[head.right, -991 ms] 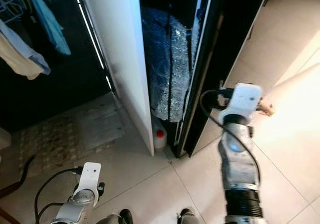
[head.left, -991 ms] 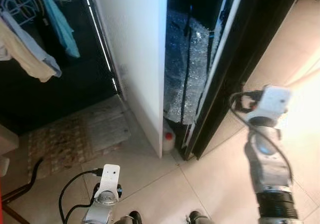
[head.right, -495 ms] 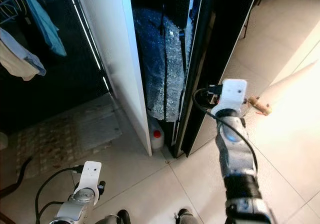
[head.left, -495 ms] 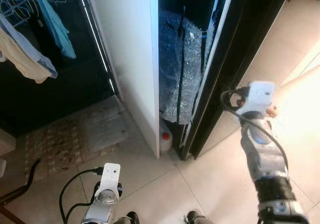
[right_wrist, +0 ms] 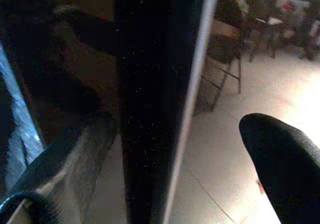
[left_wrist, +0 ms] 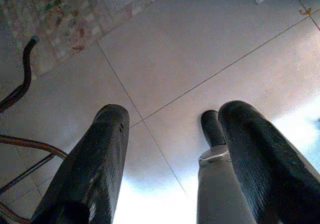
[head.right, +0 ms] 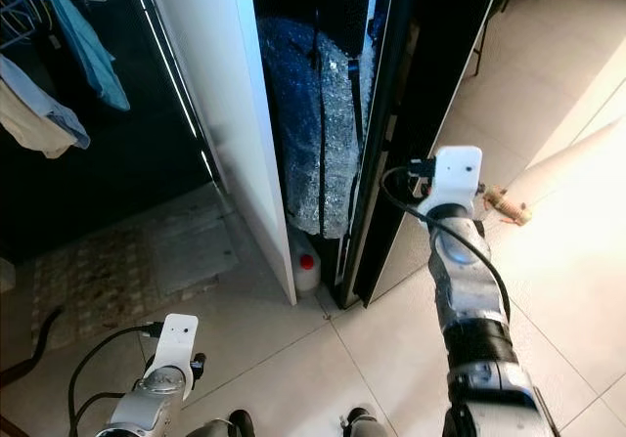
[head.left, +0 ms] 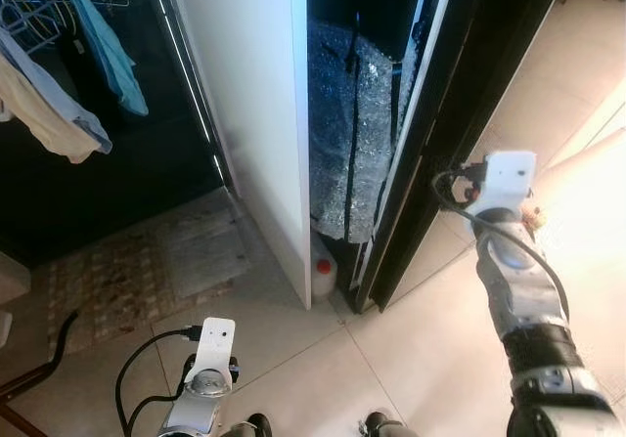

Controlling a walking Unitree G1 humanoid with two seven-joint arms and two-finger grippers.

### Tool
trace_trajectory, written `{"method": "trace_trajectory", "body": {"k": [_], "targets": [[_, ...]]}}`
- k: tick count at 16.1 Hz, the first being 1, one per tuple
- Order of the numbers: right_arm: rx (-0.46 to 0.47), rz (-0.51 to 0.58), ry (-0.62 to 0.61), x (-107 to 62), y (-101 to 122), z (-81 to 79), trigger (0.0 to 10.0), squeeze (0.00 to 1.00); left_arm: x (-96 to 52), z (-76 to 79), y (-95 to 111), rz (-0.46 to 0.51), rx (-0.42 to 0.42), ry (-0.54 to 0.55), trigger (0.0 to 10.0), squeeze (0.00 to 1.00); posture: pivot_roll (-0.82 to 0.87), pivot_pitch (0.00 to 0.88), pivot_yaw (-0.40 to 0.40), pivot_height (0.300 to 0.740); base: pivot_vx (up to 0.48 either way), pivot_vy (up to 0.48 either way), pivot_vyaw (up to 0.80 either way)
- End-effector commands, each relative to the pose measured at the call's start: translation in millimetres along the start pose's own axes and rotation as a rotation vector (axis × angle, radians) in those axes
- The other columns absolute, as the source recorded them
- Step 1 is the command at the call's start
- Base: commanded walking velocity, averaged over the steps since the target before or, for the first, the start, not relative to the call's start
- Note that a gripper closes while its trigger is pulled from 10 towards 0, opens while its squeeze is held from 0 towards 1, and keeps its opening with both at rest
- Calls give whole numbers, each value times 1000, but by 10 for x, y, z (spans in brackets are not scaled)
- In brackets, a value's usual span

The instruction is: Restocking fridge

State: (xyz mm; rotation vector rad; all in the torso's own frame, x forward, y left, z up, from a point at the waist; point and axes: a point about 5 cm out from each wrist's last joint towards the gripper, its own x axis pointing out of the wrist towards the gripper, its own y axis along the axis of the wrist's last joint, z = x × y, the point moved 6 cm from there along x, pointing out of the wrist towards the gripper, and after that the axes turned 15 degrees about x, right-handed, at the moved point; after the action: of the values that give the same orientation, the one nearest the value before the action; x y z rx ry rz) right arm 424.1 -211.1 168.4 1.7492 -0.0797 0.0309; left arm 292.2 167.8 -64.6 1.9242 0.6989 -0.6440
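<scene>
The black fridge door (head.left: 460, 114) stands ajar, its edge between the spread fingers of the right gripper (right_wrist: 165, 149) — placed, I judge, to swing it wider. A small bottle (head.left: 324, 273) sits below. The left gripper (left_wrist: 175, 154) hangs idle, fingers apart.

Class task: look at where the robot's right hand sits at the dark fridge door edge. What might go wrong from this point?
The right hand straddles the black fridge door edge with open fingers; it may slip off when pulling. The white jug with the red cap stands by the door's foot and might get knocked. The left hand hangs idle over the floor.
</scene>
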Motion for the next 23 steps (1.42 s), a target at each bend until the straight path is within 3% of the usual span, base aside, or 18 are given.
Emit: {"method": "trace_trajectory", "body": {"k": [1,4,10,13,18,23], "targets": [[-15,-1,43,35,18,-72,10000,0,2,21,-145,-43,6,-6,10000,0,-139,175,34,740,0,0,0],[-25,-3,137,134,65,-287,10000,0,6,17,-152,-44,5,-2,10000,0,-131,161,34,740,0,0,0],[-22,-20,248,205,41,-532,10000,0,15,7,-156,-46,0,6,10000,0,-121,142,34,740,0,0,0],[33,-50,395,256,46,-911,10000,0,23,10,-159,-44,-2,8,10000,0,-123,125,32,740,0,0,0],[89,-85,494,294,61,-1281,10000,0,26,27,-148,-38,-10,10,10000,0,-106,116,25,740,0,0,0],[109,-99,531,327,123,-1470,10000,0,28,35,-140,-34,-8,16,10000,0,-84,115,11,740,0,0,0]]}}
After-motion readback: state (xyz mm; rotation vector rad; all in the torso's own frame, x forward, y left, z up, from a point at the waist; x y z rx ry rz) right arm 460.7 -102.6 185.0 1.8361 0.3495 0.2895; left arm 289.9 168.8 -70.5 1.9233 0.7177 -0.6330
